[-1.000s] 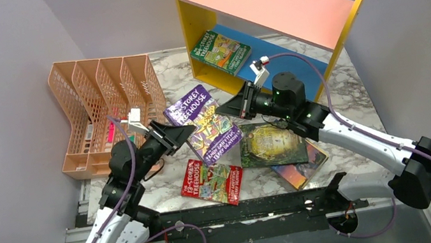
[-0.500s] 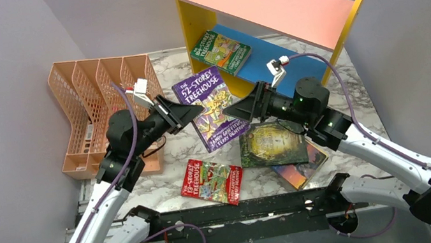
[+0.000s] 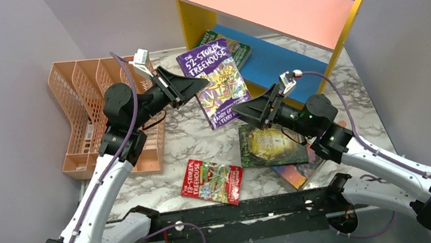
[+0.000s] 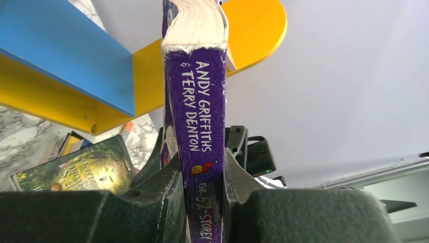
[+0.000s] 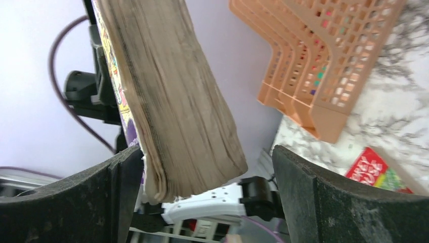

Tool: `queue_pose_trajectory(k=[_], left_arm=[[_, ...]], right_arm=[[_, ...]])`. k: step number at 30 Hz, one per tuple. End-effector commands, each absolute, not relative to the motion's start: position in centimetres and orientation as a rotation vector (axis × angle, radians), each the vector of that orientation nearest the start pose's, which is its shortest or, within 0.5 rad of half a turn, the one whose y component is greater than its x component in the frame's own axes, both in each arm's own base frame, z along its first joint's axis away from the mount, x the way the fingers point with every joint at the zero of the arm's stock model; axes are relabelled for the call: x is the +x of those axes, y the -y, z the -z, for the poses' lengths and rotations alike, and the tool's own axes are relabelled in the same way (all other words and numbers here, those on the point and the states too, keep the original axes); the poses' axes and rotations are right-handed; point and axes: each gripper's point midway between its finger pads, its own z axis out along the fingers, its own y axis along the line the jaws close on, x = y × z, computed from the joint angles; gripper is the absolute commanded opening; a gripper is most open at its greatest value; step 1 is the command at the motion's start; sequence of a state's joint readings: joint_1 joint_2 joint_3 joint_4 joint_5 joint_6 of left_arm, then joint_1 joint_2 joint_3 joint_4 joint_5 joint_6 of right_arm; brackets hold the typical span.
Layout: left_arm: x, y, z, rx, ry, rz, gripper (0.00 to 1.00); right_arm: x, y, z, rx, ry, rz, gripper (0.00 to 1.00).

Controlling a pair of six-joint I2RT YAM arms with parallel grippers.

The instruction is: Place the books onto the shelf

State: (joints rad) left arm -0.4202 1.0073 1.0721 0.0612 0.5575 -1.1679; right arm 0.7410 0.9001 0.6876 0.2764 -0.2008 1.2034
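Note:
My left gripper [image 3: 198, 84] is shut on the spine edge of the purple "52-Storey Treehouse" book [image 3: 217, 82], holding it in the air in front of the shelf [image 3: 266, 4]. In the left wrist view the purple spine [image 4: 200, 101] stands upright between the fingers [image 4: 167, 187]. My right gripper [image 3: 251, 111] stands open just below the book's lower right corner. In its own view the book's page edge [image 5: 172, 101] hangs between the wide jaws, gripped by neither. A green Treehouse book [image 3: 239, 47] lies on the blue lower board [image 3: 275, 61], partly hidden. A red book [image 3: 212, 181], a dark green-gold one [image 3: 271, 145] and another beneath it [image 3: 301, 173] lie on the table.
A peach mesh file rack [image 3: 105, 112] stands at the left, close behind my left arm. The shelf's yellow side panels [image 3: 192, 28] frame the opening. Grey walls close in on both sides of the marble table [image 3: 197, 143].
The left arm has raised the purple book up and back toward the shelf. The right gripper has opened, let go of the book and moved a little to the right.

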Motion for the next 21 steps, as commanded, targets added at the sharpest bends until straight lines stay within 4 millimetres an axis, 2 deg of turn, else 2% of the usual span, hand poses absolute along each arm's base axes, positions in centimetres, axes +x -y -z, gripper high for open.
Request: queue_pose_trajectory(k=[1,4,7,12,13,14,15,17,19,21], left_arm=[[21.2,24.0,-49.7,0.040,-1.453,1.813,0.00],[21.4,24.0,-49.4,0.033,-1.459,1.802,0.00],[22.0,23.9,-48.5,0.010,-1.485,1.758,0.00],[22.8,23.3,-46.1,-0.042,-1.550,1.661,0.00],[22.9,23.3,-45.6,-0.047,-1.561,1.659,0.06],[22.9,23.3,-45.1,-0.050,-1.571,1.659,0.18],[23.0,23.4,-44.5,-0.052,-1.585,1.660,0.31],[23.0,23.5,-43.0,-0.049,-1.614,1.654,0.46],[22.9,23.6,-41.7,-0.036,-1.639,1.641,0.51],[22.6,23.6,-40.6,-0.029,-1.658,1.632,0.52]], right_arm=[[20.0,-28.9,-35.6,0.308,-1.610,-1.869,1.00],[19.7,-29.0,-37.4,0.306,-1.546,-1.959,0.97],[19.7,-28.1,-38.8,0.331,-1.473,-1.968,0.83],[20.2,-26.6,-38.9,0.394,-1.416,-1.908,0.36],[20.3,-26.5,-38.7,0.398,-1.418,-1.897,0.24],[20.3,-26.4,-38.7,0.395,-1.418,-1.885,0.16],[20.4,-26.4,-38.6,0.389,-1.421,-1.869,0.09],[20.5,-26.3,-38.7,0.376,-1.422,-1.845,0.01],[20.7,-26.3,-38.6,0.370,-1.427,-1.819,0.01],[20.8,-26.2,-38.4,0.375,-1.429,-1.808,0.01]])
